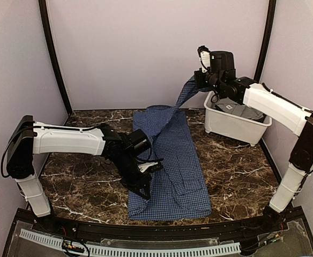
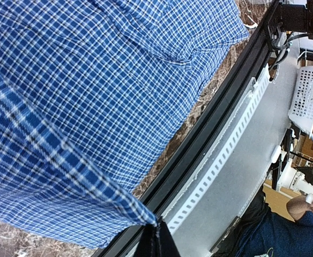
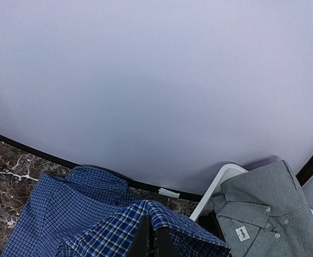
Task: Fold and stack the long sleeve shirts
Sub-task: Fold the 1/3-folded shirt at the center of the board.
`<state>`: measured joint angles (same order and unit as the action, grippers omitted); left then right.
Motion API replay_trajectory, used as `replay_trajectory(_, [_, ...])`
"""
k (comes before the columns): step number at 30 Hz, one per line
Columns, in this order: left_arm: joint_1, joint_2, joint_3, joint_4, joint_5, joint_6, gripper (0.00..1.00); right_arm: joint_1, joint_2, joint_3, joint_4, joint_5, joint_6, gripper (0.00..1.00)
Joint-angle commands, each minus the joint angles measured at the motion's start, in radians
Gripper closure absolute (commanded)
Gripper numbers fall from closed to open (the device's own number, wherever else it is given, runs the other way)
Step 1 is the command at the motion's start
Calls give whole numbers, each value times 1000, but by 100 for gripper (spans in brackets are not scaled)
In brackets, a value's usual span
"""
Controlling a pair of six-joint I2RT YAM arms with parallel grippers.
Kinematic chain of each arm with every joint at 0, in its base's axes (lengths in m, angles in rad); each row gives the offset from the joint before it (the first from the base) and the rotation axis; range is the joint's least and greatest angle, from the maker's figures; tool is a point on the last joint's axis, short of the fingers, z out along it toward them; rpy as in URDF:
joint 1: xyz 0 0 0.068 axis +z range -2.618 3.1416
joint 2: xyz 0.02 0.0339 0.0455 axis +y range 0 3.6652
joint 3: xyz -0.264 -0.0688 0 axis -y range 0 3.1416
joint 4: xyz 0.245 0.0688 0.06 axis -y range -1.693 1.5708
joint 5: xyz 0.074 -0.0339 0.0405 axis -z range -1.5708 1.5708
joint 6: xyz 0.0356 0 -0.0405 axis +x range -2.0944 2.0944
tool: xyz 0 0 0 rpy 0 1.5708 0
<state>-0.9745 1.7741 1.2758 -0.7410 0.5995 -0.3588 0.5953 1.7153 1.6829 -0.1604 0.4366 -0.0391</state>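
The navy-blue checked shirt point(image 1: 172, 160) lies spread down the middle of the marble table. My left gripper point(image 1: 146, 172) is shut on its left edge near the hem and holds it a little above the table; the pinched cloth point(image 2: 65, 176) shows in the left wrist view. My right gripper point(image 1: 198, 80) is shut on a sleeve of the same shirt point(image 3: 146, 225) and holds it high at the back right, above the bin. The grey shirt point(image 1: 242, 111) lies in the white bin; its collar and label show in the right wrist view point(image 3: 263, 209).
The white plastic bin point(image 1: 232, 124) stands at the back right on the table, its rim in the right wrist view point(image 3: 213, 187). A black rail and white perforated strip point(image 1: 146, 247) run along the near edge. Walls close the back and sides.
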Motion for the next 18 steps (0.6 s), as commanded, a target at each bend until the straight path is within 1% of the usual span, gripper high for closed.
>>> replay_trajectory(1, [-7,11,32,18,79,45,98,-4,-29,-20,38,16,12,100])
replay_trajectory(5, [-9,37,42,21,102,56,98,-4,-32,-17,32,10,10,100])
replay_trajectory(12, [-9,67,69,57,111,28,98,-3,-31,-22,28,-23,26,100])
replay_trajectory(18, [-11,100,115,67,139,23,99,-3,-19,22,19,-36,28,100])
